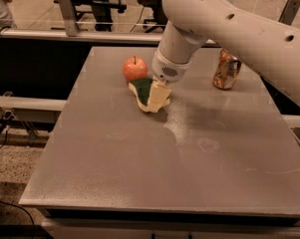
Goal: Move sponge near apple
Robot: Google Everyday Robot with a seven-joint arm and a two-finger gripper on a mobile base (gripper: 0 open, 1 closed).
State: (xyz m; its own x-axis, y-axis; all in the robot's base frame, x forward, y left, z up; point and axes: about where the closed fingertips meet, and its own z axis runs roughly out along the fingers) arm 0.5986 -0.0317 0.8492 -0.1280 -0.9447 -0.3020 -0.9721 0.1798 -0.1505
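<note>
The apple (135,68) is red-orange with a short stem and sits on the grey table (139,163), left of centre toward the back. The sponge (141,90), dark green over pale yellow foam, lies tilted just right of and in front of the apple, almost touching it. My gripper (157,99) comes down from the big white arm (214,19). Its pale yellow fingers (160,93) are opening at the sponge's right end. The arm hides part of the sponge.
A copper-coloured drink can (225,69) stands at the back right of the table, right of the arm. A metal rail (50,33) and dark furniture lie beyond the far edge. The table's left edge drops to a speckled floor.
</note>
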